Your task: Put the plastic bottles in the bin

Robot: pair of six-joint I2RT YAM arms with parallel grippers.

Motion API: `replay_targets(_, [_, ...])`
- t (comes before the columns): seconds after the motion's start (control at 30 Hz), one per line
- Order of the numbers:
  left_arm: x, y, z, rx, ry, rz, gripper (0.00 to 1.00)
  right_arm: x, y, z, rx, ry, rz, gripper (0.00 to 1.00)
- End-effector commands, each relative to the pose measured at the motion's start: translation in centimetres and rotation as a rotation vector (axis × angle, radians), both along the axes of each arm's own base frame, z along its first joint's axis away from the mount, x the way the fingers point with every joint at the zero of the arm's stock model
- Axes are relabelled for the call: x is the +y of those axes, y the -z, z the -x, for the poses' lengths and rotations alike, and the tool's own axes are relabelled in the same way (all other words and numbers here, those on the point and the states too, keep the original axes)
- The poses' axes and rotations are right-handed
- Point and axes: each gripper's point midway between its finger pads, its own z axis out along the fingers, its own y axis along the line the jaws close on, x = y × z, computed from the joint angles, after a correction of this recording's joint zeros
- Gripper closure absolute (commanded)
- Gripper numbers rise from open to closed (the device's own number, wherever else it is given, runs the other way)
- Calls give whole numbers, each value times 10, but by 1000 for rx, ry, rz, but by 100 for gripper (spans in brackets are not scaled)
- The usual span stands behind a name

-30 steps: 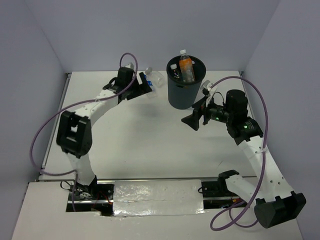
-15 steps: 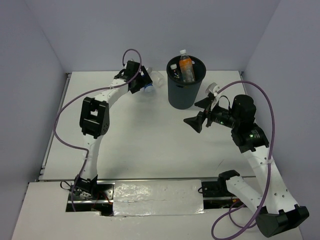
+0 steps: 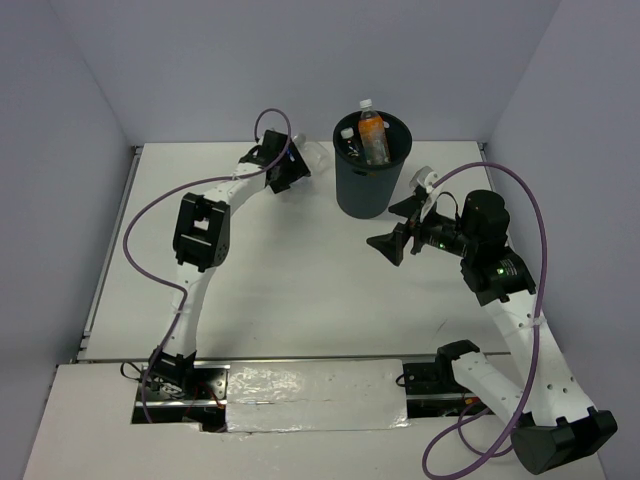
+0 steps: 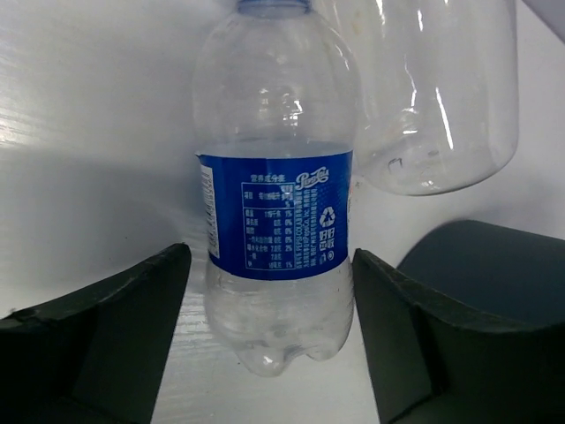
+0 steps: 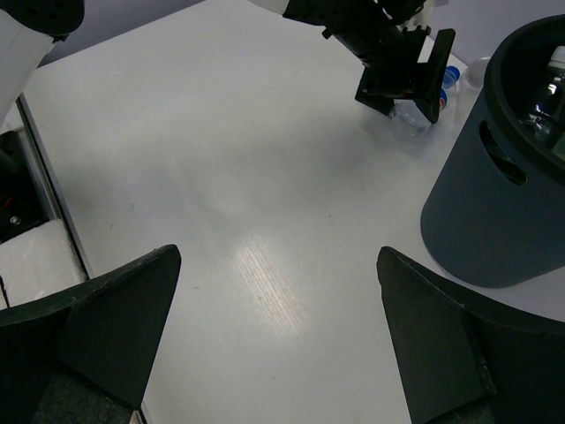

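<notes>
The left claw (image 4: 272,296) is wide, with one finger on each side of the blue-label bottle (image 4: 275,221). This bottle lies on the desk (image 4: 88,132), just beside a second clear bottle (image 4: 433,97). The right claw (image 5: 278,256) is wide too and holds nothing, near the bin (image 3: 362,190). An orange bottle (image 3: 372,137) is inside the bin.

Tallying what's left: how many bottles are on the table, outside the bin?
2: a blue-label bottle between the left tool's fingers, and a clear bottle right beside it. Others may be hidden.
</notes>
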Motion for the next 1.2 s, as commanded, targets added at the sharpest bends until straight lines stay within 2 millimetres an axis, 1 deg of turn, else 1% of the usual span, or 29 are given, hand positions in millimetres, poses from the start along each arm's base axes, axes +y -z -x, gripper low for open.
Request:
replay_targets(0.0, [-2, 19, 7, 42, -6, 2, 15, -1, -7, -6, -55, 12, -1, 0])
replay_targets(0.03, [-1, 16, 7, 38, -6, 4, 21, -1, -6, -6, -52, 13, 0, 0])
replay_targets(0.07, [-1, 20, 9, 42, 2, 1, 23, -1, -6, -6, -52, 13, 0, 0])
replay_targets(0.17, [0, 20, 14, 42, 17, -9, 28, -2, -7, -6, -58, 19, 0, 0])
replay_targets(0.23, [1, 7, 15, 15, 25, -8, 34, -3, -6, -6, -59, 19, 1, 0])
replay_targets(0.27, [3, 11, 21, 22, 31, -17, 36, -3, -7, -6, -62, 22, 1, 0])
replay_targets(0.3, [4, 4, 20, -4, 37, -19, 47, -3, -7, -6, -63, 21, 1, 0])
replay_targets(0.33, [6, -18, 20, -46, 40, -14, 53, -4, -7, -7, -66, 24, 2, 0])
replay_targets(0.37, [12, -14, 28, -38, 43, -39, 54, -5, -8, -8, -68, 33, 3, 0])
replay_targets(0.4, [13, -45, 27, -106, 43, -32, 56, -6, -8, -8, -69, 35, 4, 0])
replay_targets(0.43, [18, -42, 36, -104, 45, -47, 59, -7, -9, -8, -76, 42, 5, 0])
replay_targets(0.47, [21, -51, 39, -133, 67, -68, 62, -8, -10, -9, -81, 50, 5, 0])
replay_targets(0.5, [23, -83, 39, -209, 70, -68, 66, -9, -12, -8, -89, 53, 3, 0])
replay_targets(0.53, [26, -80, 50, -205, 86, -80, 68, -11, -13, -9, -92, 62, 2, 0])
replay_targets(0.57, [28, -89, 54, -232, 104, -96, 70, -12, -13, -9, -95, 65, 2, 0])
replay_targets(0.6, [30, -116, 60, -289, 115, -93, 75, -13, -15, -9, -103, 70, -1, 0])
replay_targets(0.63, [29, -116, 68, -309, 151, -99, 76, -14, -18, -8, -112, 76, -3, 0])
replay_targets(0.67, [29, -124, 73, -330, 160, -101, 80, -17, -19, -9, -117, 89, -4, 0])
replay_targets(0.7, [27, -140, 84, -364, 182, -90, 83, -19, -23, -7, -130, 94, -8, 0])
replay_targets(0.73, [22, -155, 88, -414, 210, -76, 84, -20, -24, -7, -133, 102, -13, 0])
replay_targets(0.77, [20, -178, 96, -468, 223, -64, 85, -23, -25, -8, -135, 115, -15, 0])
replay_targets(0.83, [7, -196, 109, -538, 270, -50, 85, -26, -30, -8, -154, 133, -24, 0])
replay_targets(0.87, [-2, -214, 120, -584, 311, -28, 85, -29, -31, -9, -160, 147, -27, 0])
replay_targets(0.97, [-37, -243, 141, -682, 424, 7, 84, -34, -35, -8, -175, 166, -37, 0])
replay_targets(1.0, [-56, -254, 149, -711, 465, 18, 84, -35, -37, -7, -182, 170, -41, 0])
replay_targets(1.07, [-77, -262, 155, -751, 512, 17, 84, -37, -37, -7, -179, 175, -45, 0])
replay_targets(1.1, [-93, -276, 160, -788, 535, 21, 83, -38, -37, -7, -178, 175, -45, 0])
replay_targets(1.13, [-101, -278, 161, -797, 544, 20, 83, -38, -37, -7, -179, 175, -47, 0])
replay_targets(1.17, [-111, -269, 157, -783, 551, 13, 82, -39, -37, -7, -178, 177, -48, 0])
